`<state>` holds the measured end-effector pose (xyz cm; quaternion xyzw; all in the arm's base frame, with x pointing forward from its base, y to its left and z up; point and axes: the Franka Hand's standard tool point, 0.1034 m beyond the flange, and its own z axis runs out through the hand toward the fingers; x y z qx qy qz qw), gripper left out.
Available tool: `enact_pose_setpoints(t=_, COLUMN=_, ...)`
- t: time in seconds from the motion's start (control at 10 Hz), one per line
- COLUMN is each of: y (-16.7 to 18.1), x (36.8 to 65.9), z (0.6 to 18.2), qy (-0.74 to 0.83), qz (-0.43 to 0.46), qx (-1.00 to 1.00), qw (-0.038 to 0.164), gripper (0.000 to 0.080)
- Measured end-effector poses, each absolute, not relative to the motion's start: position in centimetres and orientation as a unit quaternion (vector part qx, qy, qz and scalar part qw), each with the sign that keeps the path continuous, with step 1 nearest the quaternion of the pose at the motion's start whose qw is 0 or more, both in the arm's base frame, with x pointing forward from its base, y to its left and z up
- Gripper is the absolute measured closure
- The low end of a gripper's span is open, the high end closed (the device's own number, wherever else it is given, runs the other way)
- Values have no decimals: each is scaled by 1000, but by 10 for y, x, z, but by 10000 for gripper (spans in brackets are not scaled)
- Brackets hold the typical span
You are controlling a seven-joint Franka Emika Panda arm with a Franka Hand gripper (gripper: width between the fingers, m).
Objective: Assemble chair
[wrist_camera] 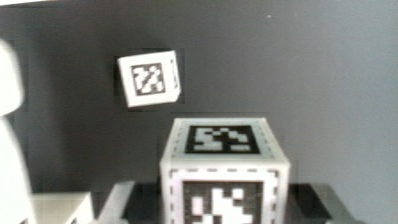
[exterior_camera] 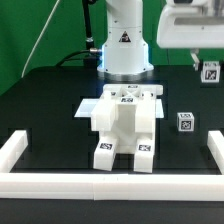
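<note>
The partly built chair (exterior_camera: 125, 125), several chunky white tagged pieces joined together, stands on the black table in the middle of the exterior view. My gripper (exterior_camera: 208, 66) is raised high at the exterior view's upper right, well away from the chair. It is shut on a small white block with black-and-white tags (exterior_camera: 211, 72). In the wrist view that block (wrist_camera: 222, 160) sits between the dark fingers (wrist_camera: 135, 200), held above the table. My gripper (wrist_camera: 222, 208) shows only at the picture's edge there.
Another small white tagged piece (exterior_camera: 185, 121) lies on the table to the exterior view's right of the chair; it also shows in the wrist view (wrist_camera: 151, 77). Low white border bars (exterior_camera: 12, 152) frame the table at left, front and right. The arm's base (exterior_camera: 125, 45) stands behind the chair.
</note>
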<state>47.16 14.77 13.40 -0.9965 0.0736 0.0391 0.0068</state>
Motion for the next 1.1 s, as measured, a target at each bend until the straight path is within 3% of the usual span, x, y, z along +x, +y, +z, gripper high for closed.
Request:
enact_pose_setpoints(t=0.1, y=149, x=484, z=149, qy=68, qz=29, qx=-997, qw=6, gripper=518)
enact_pose_setpoints(t=0.6, y=148, x=485, z=144, qy=80, qz=36, qx=-996, qw=10, gripper=518)
enact_pose_setpoints(t=0.9, y=93, x=509, z=176, qy=-14, qz=8, qx=-1000, qw=25, gripper=518)
enact_pose_setpoints(t=1.1, y=79, x=515, z=179, qy=-26, qz=0, qx=-999, qw=23, gripper=518)
